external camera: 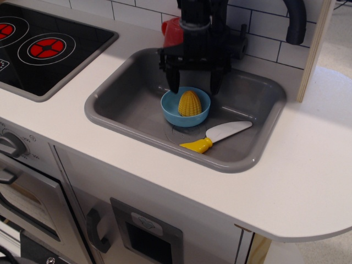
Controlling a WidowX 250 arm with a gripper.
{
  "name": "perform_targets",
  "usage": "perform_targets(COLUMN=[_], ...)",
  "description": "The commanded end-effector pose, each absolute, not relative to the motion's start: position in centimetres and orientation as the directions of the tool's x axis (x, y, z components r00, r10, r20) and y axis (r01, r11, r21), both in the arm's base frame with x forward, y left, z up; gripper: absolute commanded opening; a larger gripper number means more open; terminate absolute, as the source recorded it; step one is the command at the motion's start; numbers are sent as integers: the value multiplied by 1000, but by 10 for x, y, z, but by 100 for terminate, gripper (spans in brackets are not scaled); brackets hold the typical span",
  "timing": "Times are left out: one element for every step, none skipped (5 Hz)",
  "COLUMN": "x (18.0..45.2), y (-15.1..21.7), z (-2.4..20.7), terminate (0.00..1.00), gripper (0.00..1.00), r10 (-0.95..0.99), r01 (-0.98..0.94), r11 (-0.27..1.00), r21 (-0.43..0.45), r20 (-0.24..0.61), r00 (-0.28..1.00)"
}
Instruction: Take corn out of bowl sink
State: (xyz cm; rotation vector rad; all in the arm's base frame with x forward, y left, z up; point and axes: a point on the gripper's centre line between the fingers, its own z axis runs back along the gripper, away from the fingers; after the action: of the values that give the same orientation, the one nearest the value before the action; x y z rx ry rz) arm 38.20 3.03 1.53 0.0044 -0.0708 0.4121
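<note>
Corn (190, 103): stubby yellow plastic dome with bumpy kernel rows, upright in a round light-blue bowl (171, 113) at the sink's (126, 104) centre. Black gripper (193, 86) at bowl's 12 o'clock, fingers (174, 82) spread, grasping nothing. Toy knife (217, 136), yellow-handled, at 4 o'clock.

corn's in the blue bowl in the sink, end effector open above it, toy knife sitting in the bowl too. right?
Not quite. The knife lies on the sink floor beside the bowl, not in it, per observation.image. The corn and open end effector are as stated.
</note>
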Motion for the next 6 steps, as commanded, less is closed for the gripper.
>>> perform_targets(x=[386,382,379,382,382,381], y=[37,36,35,35,37,40], z=[20,15,9,6,6,9], terminate=[0,0,0,0,0,0], gripper=[100,100,100,100,0,0], r10=[400,405,409,421,428,438], r01=[-402,-409,-415,-428,-435,-443], r11=[916,913,910,904,900,896], r21=[-17,-4,9,15,15,7], r20=[142,145,145,146,146,143], r00=[906,903,901,895,892,888])
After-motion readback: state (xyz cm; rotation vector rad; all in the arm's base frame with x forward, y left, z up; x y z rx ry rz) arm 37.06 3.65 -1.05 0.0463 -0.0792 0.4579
